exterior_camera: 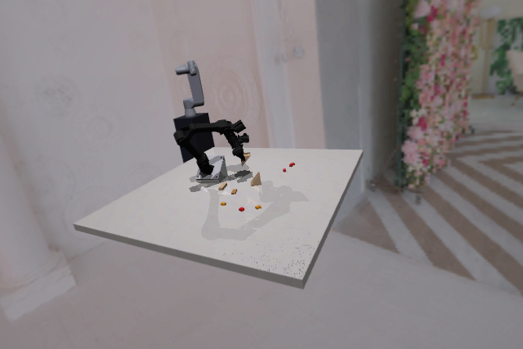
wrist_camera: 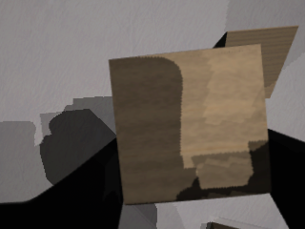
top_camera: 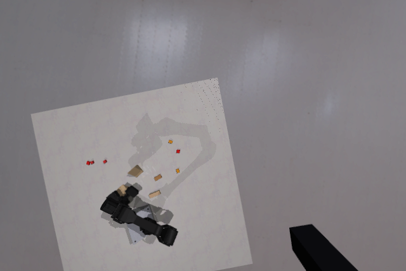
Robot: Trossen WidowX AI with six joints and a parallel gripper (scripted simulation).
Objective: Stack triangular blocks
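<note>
- Gripper [top_camera: 124, 193] [exterior_camera: 243, 161] [wrist_camera: 186, 136]: fingers closed on held block [top_camera: 122, 190] [exterior_camera: 246, 155] [wrist_camera: 191, 119], one each side; block off the table.
- Lower block [top_camera: 135, 171] [exterior_camera: 256, 180] [wrist_camera: 280, 57]: on table, near held block, not touching. Stacking not done.
- Step, judged: carry over, keep height until above lower block.
- Turn wrist so slopes run parallel and ends line up; wrist view shows edges askew.
- Come down slowly, slope to slope; sideways push would likely slide lower block.
- Release only once top looks level, then lift straight off, fingers wide.
- Keep arm [top_camera: 141, 223] [exterior_camera: 211, 127] off wood pieces [top_camera: 155, 193] [exterior_camera: 222, 186] nearby.
- Table [top_camera: 82, 124] [exterior_camera: 139, 218] [wrist_camera: 57, 43]: pale, faintly mottled, arm shadows across; small red bits [top_camera: 104, 161] [exterior_camera: 283, 170] and orange bits [top_camera: 170, 141] [exterior_camera: 223, 203] scattered.
- Room: pinkish walls, flower wall [exterior_camera: 439, 83] at right, striped floor [exterior_camera: 443, 218], grey arm [exterior_camera: 195, 87] on dark stand [exterior_camera: 185, 125] behind.
</note>
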